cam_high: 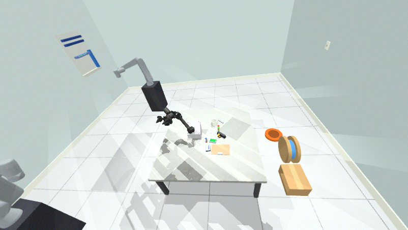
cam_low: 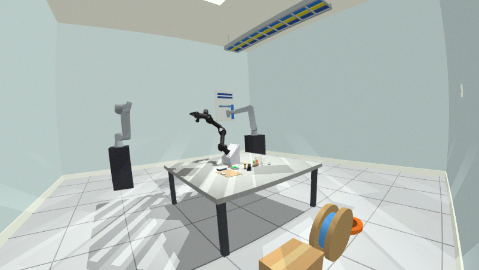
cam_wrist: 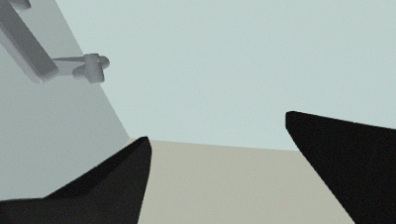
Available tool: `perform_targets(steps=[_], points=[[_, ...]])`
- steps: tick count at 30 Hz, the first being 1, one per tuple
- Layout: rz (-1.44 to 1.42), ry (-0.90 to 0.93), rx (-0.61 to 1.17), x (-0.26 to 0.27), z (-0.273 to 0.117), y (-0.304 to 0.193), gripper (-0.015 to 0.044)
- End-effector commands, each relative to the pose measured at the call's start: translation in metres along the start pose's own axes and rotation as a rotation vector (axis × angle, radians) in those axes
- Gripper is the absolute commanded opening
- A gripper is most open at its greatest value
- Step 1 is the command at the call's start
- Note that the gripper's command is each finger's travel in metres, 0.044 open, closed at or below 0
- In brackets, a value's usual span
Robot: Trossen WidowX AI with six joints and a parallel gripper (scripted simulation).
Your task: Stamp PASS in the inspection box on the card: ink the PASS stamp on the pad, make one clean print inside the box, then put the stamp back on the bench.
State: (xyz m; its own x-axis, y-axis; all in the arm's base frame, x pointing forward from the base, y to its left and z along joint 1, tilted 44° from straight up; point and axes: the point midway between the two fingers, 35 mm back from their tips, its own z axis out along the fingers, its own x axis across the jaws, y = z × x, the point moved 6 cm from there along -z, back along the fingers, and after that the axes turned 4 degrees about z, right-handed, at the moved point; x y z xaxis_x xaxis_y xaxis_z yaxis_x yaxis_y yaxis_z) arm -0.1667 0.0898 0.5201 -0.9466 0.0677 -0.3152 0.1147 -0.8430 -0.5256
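Observation:
My gripper is open and empty, raised high and well away from the small items on the table. A small blue-topped piece stands beside a green pad-like item. A yellow-topped piece stands further right, and a red and green pair stands behind it. A blue and white item lies left of a flat tan sheet with a small white piece on it. Lettering is too small to read, so I cannot tell which is the PASS stamp or the inspection box.
The arm's base is at a white box. A mug stands at the back, and a black cylinder lies by the yellow-topped piece. Grey arms on dark pedestals stand off the table.

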Motion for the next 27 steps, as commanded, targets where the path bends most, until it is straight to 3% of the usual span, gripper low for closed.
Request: perform_targets(steps=[1,7,16,27], points=[[-0.003,-0.005,-0.005,-0.002,0.001,0.001,0.0374],[-0.114,-0.177,-0.163,-0.058,0.037,0.046,0.0219],[-0.332,-0.528,-0.362,-0.170,0.055,0.125,0.0219],[-0.592,-0.959,-0.465,-0.283,0.016,0.203,0.0219]])
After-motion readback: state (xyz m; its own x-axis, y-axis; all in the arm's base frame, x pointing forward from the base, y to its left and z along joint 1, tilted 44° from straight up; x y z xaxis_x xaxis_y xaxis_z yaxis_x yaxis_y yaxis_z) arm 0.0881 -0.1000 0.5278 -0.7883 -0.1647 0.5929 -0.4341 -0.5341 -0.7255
